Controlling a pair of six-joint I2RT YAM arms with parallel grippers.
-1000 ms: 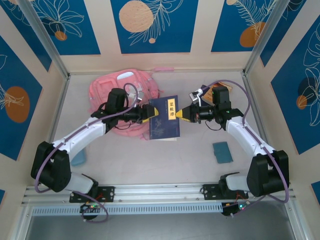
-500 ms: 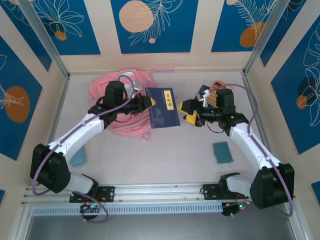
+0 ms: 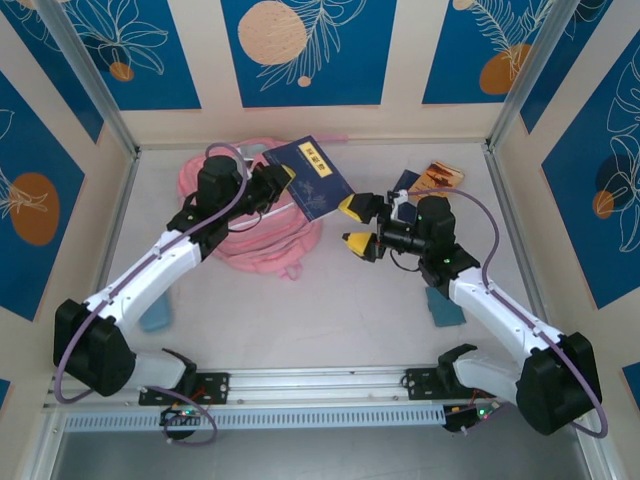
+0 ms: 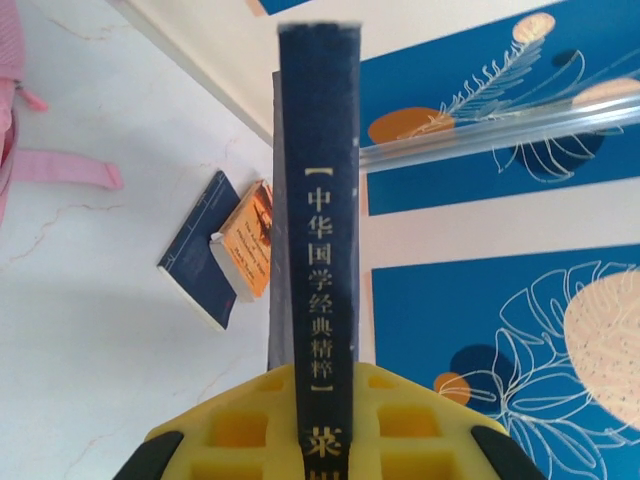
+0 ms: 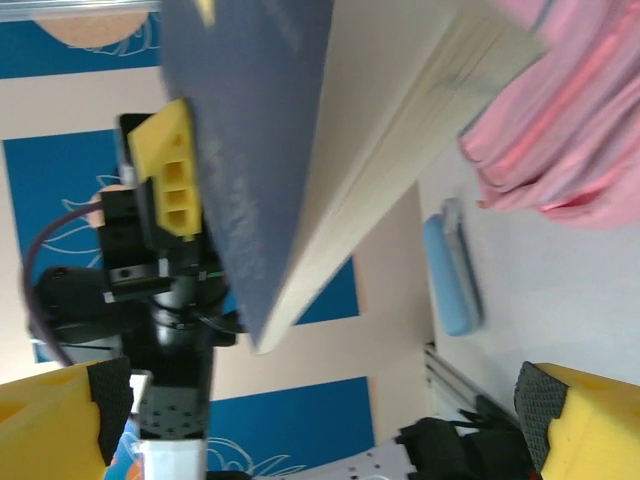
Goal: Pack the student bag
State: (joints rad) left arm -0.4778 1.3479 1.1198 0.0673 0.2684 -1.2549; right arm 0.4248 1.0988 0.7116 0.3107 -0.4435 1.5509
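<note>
Your left gripper (image 3: 285, 180) now carries the navy hardback (image 3: 312, 172) alone, clenched near the middle of its spine and swung up over the pink backpack (image 3: 250, 240), which lies slumped at the back left of the table. A second ago both pincers shared that book. Your right gripper (image 3: 352, 224) has let go and drawn back, jaws spread wide and empty. The handover looks done (the book is not in the bag yet), but passing it back to the right gripper is probably next. Counting left to right: one pale blue case (image 3: 158, 317), one backpack, one held hardback, one navy book (image 3: 405, 182) and one orange book (image 3: 437, 173) lying together at the back right, and one teal case (image 3: 441, 310)
</note>
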